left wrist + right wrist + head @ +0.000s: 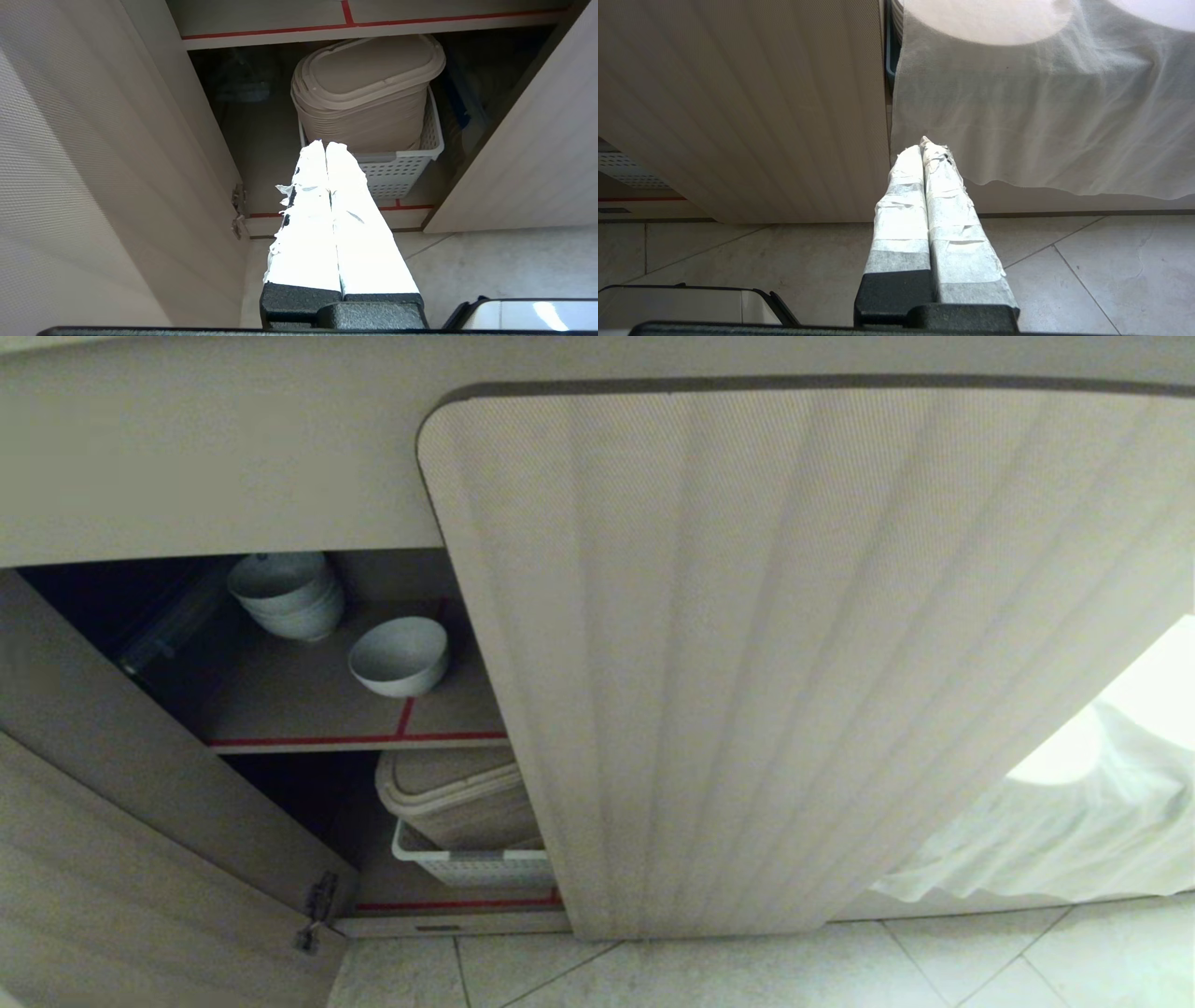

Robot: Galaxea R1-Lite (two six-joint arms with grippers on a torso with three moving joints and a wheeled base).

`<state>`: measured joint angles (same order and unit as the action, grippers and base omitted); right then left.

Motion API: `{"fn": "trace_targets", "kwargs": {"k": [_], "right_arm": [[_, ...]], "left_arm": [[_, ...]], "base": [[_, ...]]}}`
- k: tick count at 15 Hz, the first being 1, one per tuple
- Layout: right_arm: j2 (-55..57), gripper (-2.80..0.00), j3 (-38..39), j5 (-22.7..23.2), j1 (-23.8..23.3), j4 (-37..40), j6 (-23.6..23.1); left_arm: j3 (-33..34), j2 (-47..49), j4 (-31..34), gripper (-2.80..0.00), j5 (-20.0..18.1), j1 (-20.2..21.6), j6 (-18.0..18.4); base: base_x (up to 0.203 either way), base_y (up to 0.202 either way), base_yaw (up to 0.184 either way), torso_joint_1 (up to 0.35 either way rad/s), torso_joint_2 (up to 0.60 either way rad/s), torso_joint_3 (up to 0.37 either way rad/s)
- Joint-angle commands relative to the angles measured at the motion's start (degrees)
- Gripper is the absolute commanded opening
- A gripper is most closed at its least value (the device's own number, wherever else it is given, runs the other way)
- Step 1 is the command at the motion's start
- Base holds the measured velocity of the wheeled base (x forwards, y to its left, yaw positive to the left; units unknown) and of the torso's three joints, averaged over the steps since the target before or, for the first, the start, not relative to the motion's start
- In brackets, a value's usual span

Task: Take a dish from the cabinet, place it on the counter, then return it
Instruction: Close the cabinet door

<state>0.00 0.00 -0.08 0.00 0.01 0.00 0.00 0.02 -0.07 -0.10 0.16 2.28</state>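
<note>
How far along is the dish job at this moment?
The single white bowl sits on the cabinet's upper shelf beside the bowl stack; whether it has already been out and returned cannot be told. Nothing is in hand: the left hand and right hand are shut and empty, outside the cabinet. The left door stands open.

Neither arm is seen in the head view. The cabinet (803, 644) is cut off by the frame at the top and right, and its open left door (112, 859) by the left and bottom edges. The deep left of the upper shelf (308, 700) is lost in shadow, where a clear object (168, 635) cannot be identified. The perforated basket (471, 866) and the beige lidded container (457, 798) inside it are partly hidden by the right door. A white cloth (1055, 831) is cut off on the right.
</note>
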Motion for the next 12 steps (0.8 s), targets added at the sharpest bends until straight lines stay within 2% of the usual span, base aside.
{"fn": "trace_targets", "kwargs": {"k": [1, 12], "right_arm": [[0.00, -2.80, 0.00, -0.01, 0.00, -0.01, 0.00], [0.00, -2.80, 0.00, -0.01, 0.00, -0.01, 0.00]], "left_arm": [[0.00, -0.02, -0.01, -2.80, 0.01, 0.02, -0.17], [0.00, -0.02, -0.01, -2.80, 0.01, 0.02, -0.52]], "base": [[0.000, 0.000, 0.000, 0.000, 0.00, 0.000], [0.000, 0.000, 0.000, 0.000, 0.00, 0.000]]}}
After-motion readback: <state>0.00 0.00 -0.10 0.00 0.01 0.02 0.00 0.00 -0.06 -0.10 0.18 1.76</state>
